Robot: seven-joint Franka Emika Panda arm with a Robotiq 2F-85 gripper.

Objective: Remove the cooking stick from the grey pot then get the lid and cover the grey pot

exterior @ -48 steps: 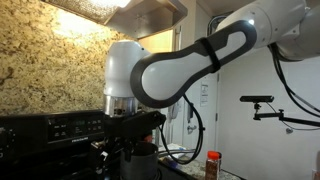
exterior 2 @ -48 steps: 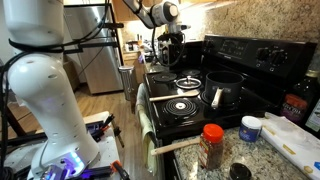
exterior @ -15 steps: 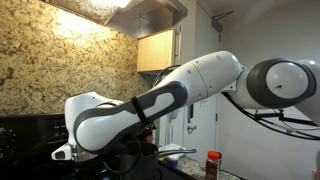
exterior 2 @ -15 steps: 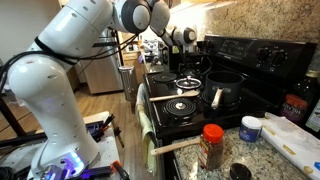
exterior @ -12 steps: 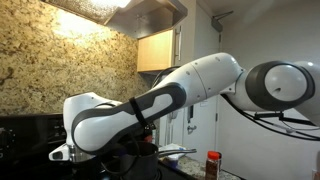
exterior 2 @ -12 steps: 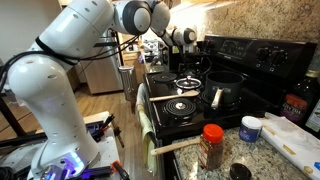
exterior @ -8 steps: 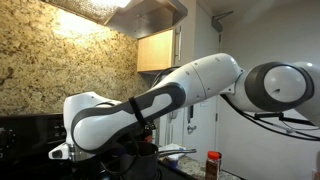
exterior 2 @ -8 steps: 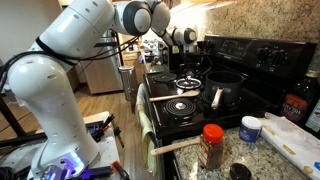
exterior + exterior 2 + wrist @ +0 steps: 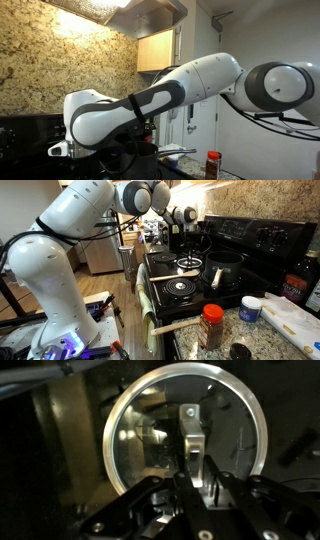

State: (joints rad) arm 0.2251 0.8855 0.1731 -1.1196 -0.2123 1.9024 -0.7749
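Grey lid (image 9: 140,445), its knob (image 9: 188,412) apparently pinched in the closed tool (image 9: 193,440), arm (image 9: 92,210) stretched over stove (image 9: 165,302).

above grey pot (image 9: 226,270): open | lid (image 9: 135,440): lies under the wrist, rim unobstructed | front burner (image 9: 181,285): bare, passable | rear: stove back panel (image 9: 250,235) blocks | counter: red-capped bottle (image 9: 211,326), white jar (image 9: 250,308) near stove edge | robot arm (image 9: 140,195) overhangs stove

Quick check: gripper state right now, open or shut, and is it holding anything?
The gripper: closed, gripping the handle on top of the lid.
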